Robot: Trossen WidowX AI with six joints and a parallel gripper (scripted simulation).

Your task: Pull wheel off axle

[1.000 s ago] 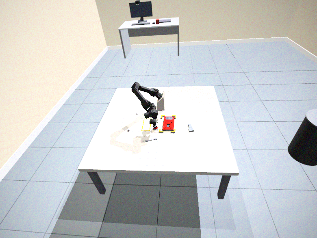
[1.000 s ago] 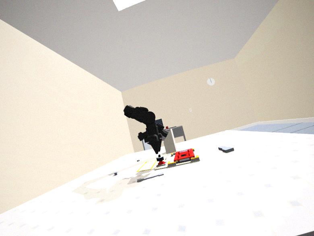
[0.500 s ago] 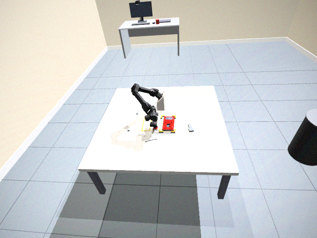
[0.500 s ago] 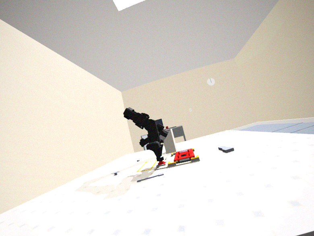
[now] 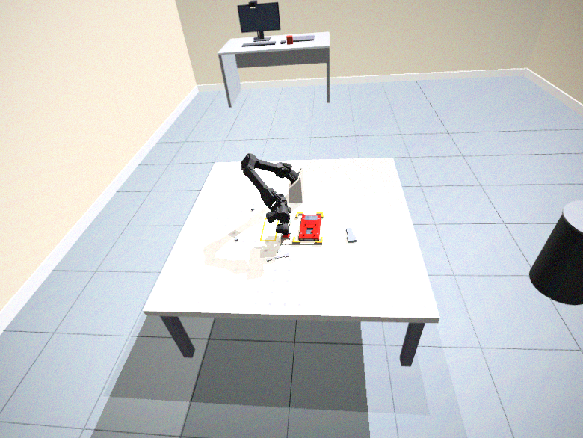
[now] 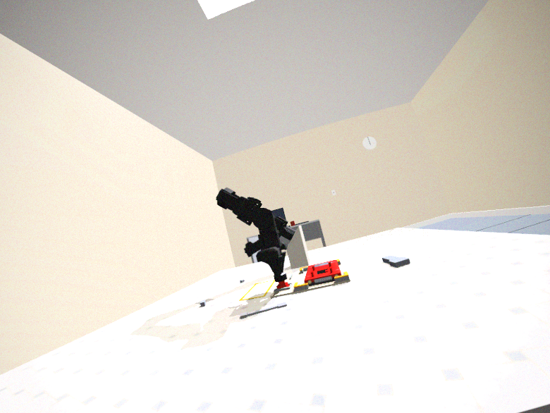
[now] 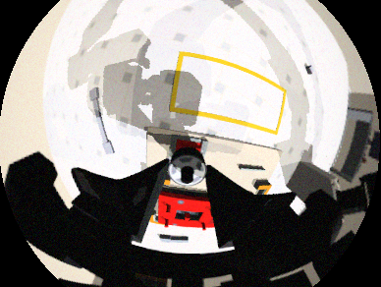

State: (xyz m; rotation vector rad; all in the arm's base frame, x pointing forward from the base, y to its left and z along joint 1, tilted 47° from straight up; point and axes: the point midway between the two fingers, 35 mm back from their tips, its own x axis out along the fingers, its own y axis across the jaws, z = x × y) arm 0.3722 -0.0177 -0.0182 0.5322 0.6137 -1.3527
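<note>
The wheel, black with a silver hub, shows in the wrist view right between my fingertips. My gripper points down and is shut on the wheel, low over the red axle base. In the top and exterior views the fingers largely hide the wheel. The axle is mostly hidden by the wheel; the wheel appears to be at the axle above its base. The marked area, a yellow outline, lies on the table beside the base and holds no object.
A red chassis with yellow corner pieces stands close beside the axle base. A thin grey bar lies nearby. A grey block lies beyond the chassis. A pale upright panel stands behind.
</note>
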